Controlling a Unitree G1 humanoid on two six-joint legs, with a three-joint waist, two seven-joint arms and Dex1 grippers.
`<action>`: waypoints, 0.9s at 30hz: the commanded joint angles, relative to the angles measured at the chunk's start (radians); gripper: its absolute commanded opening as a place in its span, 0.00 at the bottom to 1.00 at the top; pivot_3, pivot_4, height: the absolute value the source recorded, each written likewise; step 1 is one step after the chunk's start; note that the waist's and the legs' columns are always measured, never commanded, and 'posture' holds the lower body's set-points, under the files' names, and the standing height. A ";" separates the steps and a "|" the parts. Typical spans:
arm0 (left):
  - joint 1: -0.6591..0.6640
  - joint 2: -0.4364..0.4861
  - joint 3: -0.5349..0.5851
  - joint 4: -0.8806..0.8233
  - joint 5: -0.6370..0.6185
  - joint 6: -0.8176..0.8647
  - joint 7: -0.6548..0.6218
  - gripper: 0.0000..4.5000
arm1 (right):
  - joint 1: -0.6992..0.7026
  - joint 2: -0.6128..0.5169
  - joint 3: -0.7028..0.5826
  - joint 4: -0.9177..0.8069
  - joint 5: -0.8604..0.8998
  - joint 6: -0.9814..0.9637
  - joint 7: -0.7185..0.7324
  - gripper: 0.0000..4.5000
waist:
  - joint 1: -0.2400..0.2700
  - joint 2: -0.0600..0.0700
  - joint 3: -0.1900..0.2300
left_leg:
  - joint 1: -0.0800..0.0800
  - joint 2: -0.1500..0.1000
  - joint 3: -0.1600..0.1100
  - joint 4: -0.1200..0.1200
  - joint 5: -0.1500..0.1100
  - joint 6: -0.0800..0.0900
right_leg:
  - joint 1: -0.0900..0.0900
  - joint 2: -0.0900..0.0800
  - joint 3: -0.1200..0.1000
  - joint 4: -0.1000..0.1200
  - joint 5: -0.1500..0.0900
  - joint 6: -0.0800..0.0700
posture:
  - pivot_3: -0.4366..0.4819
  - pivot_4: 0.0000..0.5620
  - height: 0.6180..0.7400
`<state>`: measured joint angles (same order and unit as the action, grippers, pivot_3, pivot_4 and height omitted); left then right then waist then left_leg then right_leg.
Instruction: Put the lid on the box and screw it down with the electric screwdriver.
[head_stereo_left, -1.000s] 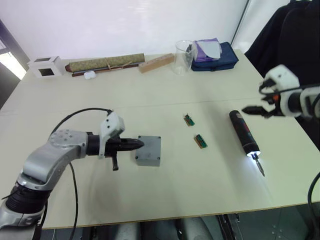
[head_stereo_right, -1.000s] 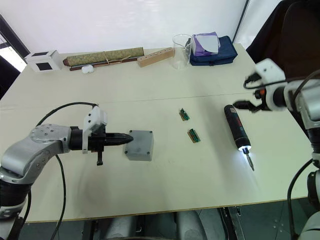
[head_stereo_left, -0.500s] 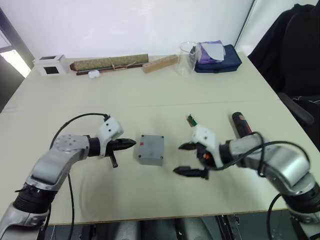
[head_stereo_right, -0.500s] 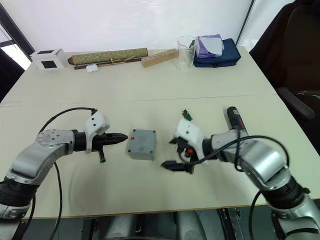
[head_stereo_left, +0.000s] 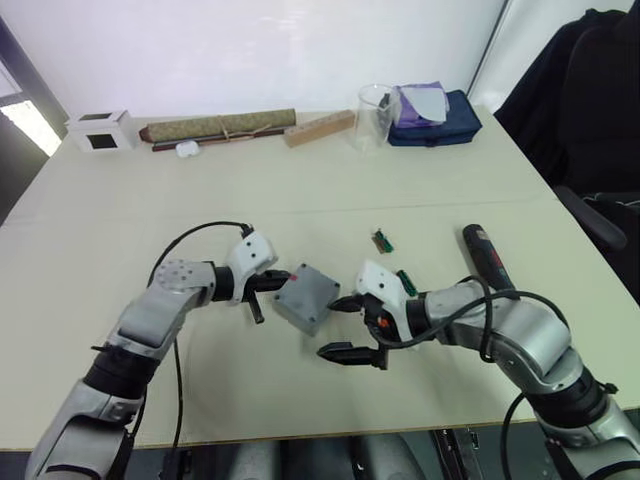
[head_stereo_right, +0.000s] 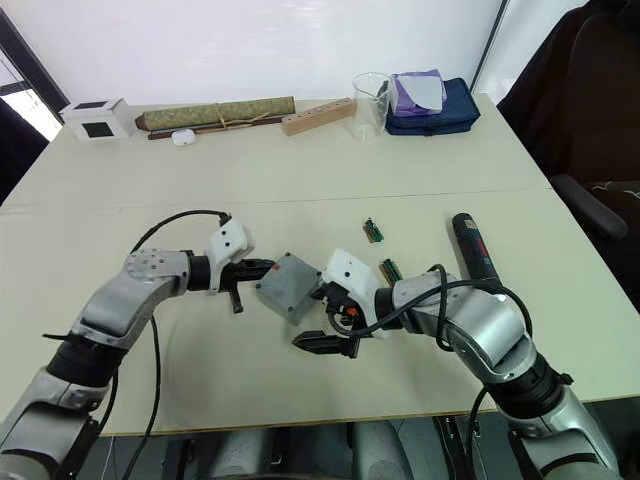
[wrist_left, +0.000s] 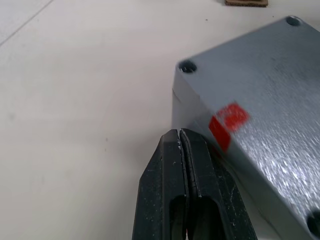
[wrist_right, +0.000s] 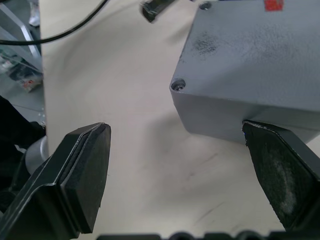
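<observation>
The grey box (head_stereo_left: 303, 297) lies mid-table, turned at an angle, with the lid (wrist_left: 260, 100) on top; the lid bears a red sticker and corner screw holes. My left gripper (head_stereo_left: 283, 283) is shut, and its tip (wrist_left: 181, 142) rests against the box's left side. Just to the right of the box my right gripper (head_stereo_left: 338, 328) is open. One of its fingers (wrist_right: 280, 170) lies close to the box's near wall and the other (wrist_right: 85, 170) is over bare table. The dark electric screwdriver (head_stereo_left: 485, 258) lies flat on the table further right, with nothing holding it.
Two small green circuit boards (head_stereo_left: 383, 240) (head_stereo_left: 405, 282) lie between the box and the screwdriver. Along the far edge stand a white cube (head_stereo_left: 98, 130), a rolled olive mat (head_stereo_left: 220, 125), a wooden block (head_stereo_left: 318, 127), a glass beaker (head_stereo_left: 372, 117) and a blue pouch (head_stereo_left: 435, 115).
My left gripper has pushed right, and the box has slid right and turned. The right gripper has come in from the far right to just beside the box, still open.
</observation>
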<state>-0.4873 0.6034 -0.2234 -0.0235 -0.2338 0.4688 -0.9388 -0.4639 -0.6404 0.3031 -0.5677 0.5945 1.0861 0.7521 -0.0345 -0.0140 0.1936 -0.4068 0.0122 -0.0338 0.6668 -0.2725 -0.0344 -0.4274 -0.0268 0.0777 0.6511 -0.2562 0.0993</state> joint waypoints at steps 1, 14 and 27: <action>-0.013 0.017 0.015 0.014 0.020 -0.038 -0.015 0.00 | -0.003 -0.021 -0.053 -0.036 0.008 -0.016 -0.003 1.00 | -0.005 0.000 0.000 | 0.000 0.000 0.000 0.000 0.000 0.000 | 0.000 0.000 0.000 0.000 0.000 0.000 | 0.48 0.27 1.00; 0.245 0.201 0.135 -0.331 -0.180 0.219 -0.103 0.00 | -0.044 -0.060 -0.019 0.212 -0.179 -0.292 0.063 1.00 | -0.005 0.000 0.000 | 0.000 0.001 0.001 -0.001 0.000 0.000 | 0.000 -0.001 0.000 0.001 0.000 0.000 | 0.48 0.27 1.00; 0.177 0.071 0.067 -0.259 -0.103 0.165 0.033 0.00 | 0.000 -0.024 0.038 0.144 -0.162 -0.271 0.147 1.00 | -0.003 -0.001 0.000 | 0.001 0.001 0.000 0.001 0.000 0.000 | 0.001 0.000 0.000 0.002 0.000 0.000 | 0.48 0.27 1.00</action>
<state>-0.2874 0.6857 -0.1616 -0.2832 -0.3452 0.6690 -0.9144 -0.4708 -0.6682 0.3455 -0.3547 0.3969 0.8029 0.8824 -0.0371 -0.0147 0.1933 -0.4059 0.0127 -0.0342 0.6674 -0.2725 -0.0345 -0.4266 -0.0270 0.0772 0.6532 -0.2562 0.0992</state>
